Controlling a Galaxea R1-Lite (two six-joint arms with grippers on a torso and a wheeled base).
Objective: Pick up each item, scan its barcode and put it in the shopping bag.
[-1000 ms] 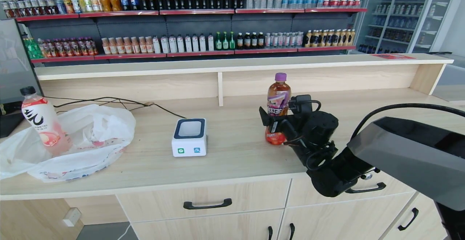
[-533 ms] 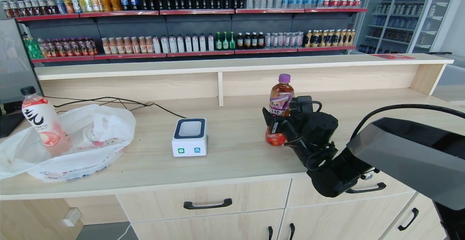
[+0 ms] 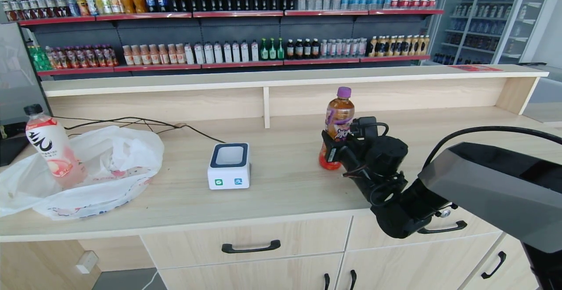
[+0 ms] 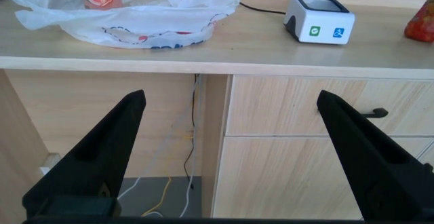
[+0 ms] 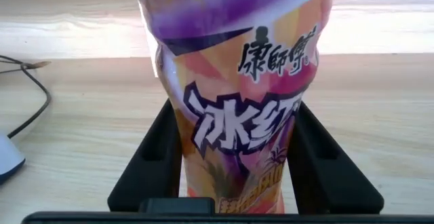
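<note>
Two right fingers (image 5: 150, 161) were closed against the sides of the purple-capped bottle (image 5: 237, 108), one on each flank of its lower body and pressed to the label. They held it low, probably so the weight sat just above the fingers and the bottle would not swing when carried. In the head view the bottle (image 3: 338, 118) leaned slightly between the right fingers (image 3: 327, 144), its cap above them and its red base just below. Whether the base touched the table (image 3: 281, 189) or hung just clear could not be told.

The scanner (image 3: 229, 165) sat on the table well to the left of those fingers, its window facing up. That suggested the bottle would have to be tipped or turned so its barcode met the window. Beyond the scanner, farther from the fingers, lay the shopping bag (image 3: 105, 167), slumped open on the table with a pink bottle (image 3: 50, 147) standing in it. It looked as if one item was bagged and this one was awaiting its scan.

The left fingers (image 4: 102, 157) were spread wide and held nothing. They hung at about table-top height, in front of the counter, likely parked there to leave the path to the scanner (image 4: 319, 20) and shopping bag (image 4: 135, 17) free.
</note>
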